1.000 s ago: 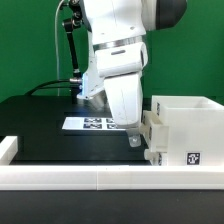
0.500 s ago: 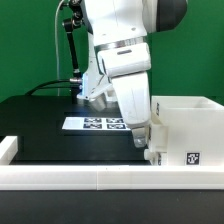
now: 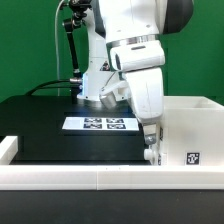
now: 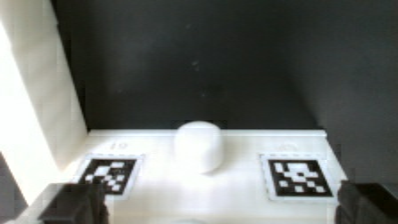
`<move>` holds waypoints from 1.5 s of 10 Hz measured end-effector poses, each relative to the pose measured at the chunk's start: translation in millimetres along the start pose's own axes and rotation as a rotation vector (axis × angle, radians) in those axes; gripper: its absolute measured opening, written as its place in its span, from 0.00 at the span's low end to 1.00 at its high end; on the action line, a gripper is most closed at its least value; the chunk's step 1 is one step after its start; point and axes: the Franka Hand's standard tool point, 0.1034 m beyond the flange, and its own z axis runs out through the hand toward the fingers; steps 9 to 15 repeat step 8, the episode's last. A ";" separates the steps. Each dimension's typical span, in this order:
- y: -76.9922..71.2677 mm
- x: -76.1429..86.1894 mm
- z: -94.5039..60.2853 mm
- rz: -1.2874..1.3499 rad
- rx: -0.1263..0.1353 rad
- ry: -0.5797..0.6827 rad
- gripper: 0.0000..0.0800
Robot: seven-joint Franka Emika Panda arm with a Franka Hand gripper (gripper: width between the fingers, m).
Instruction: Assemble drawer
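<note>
The white box housing stands at the exterior view's right, with a tag on its near side. A small white tray sits at its open front, mostly hidden by my gripper. In the wrist view the tray shows a round knob between two tags, with the table's low white border wall beside it and the black table top beyond. My gripper is open, its dark fingers standing at either end of the tray's face. I see two trays, one above the other.
The marker board lies on the black table behind the arm. A low white border wall runs along the front edge. A dark stand with cables rises at the back.
My arm has moved toward the exterior view's right, up against the housing. The tray, which stood out in front of the housing, has stayed about where it was and now shows less behind my gripper.
</note>
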 end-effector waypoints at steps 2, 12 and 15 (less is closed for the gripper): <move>-1.2 -3.2 1.5 -0.017 0.007 -0.001 0.81; -37.1 -70.3 -16.4 0.076 -0.096 -0.024 0.81; -37.1 -70.3 -16.4 0.076 -0.096 -0.024 0.81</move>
